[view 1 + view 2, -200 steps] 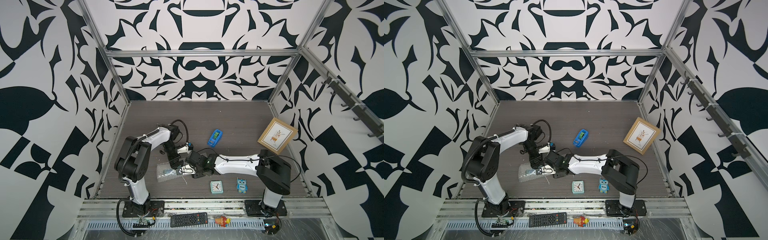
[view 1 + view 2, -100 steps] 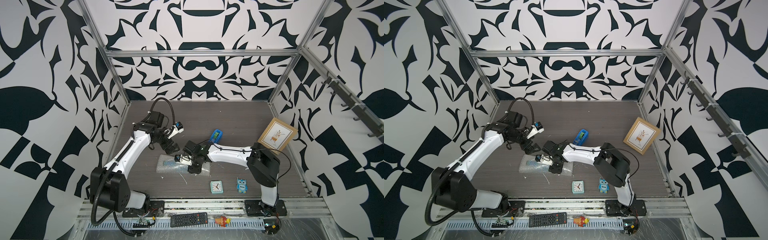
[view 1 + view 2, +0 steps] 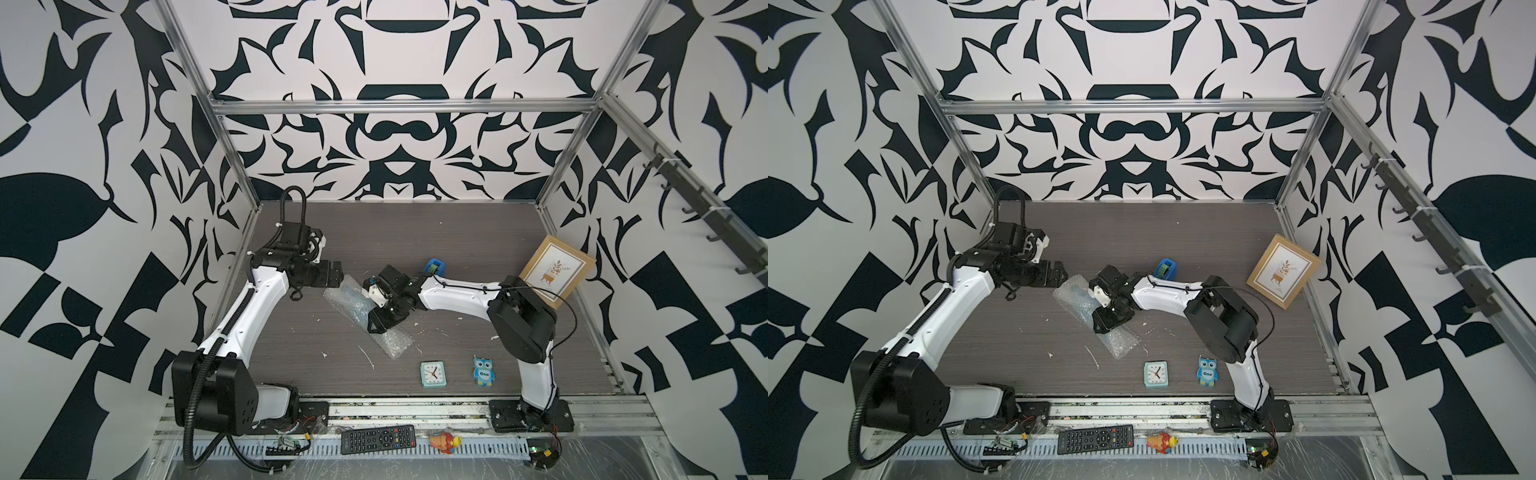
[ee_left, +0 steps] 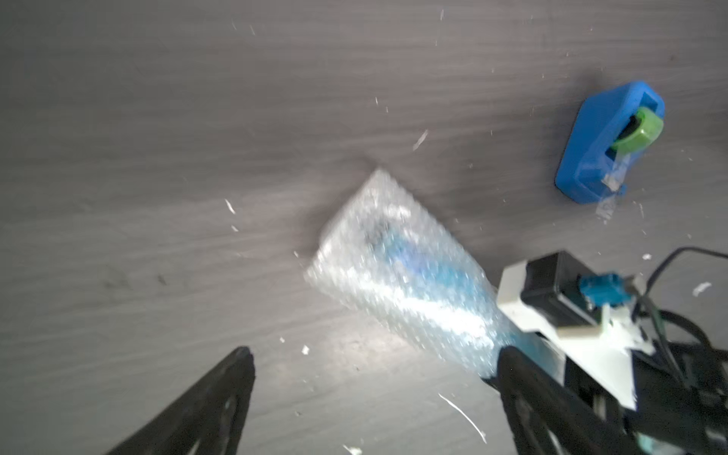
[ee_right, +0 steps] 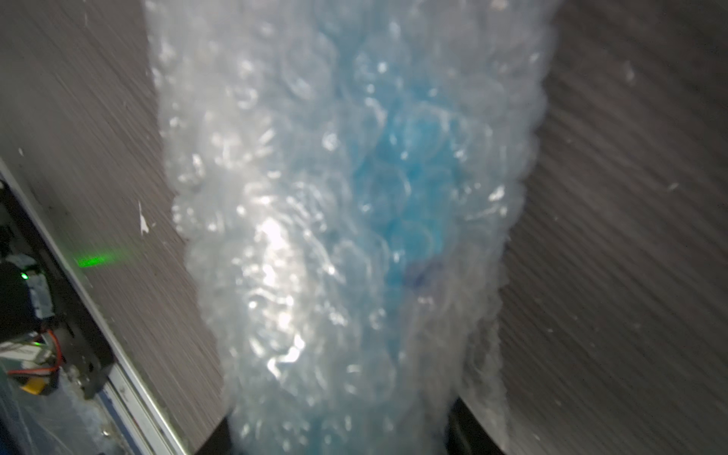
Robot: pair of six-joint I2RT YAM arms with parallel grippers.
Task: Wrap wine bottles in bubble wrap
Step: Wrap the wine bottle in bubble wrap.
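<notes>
At centre frame, the bubble wrap [image 3: 351, 301] is found rolled around the wine bottle [image 5: 409, 189] and clamped by the right gripper [image 3: 380, 322]. The left gripper [image 3: 337, 279] is held open at its upper-left end. Rolling is judged done; closing of 2 loose ends is required.
</notes>
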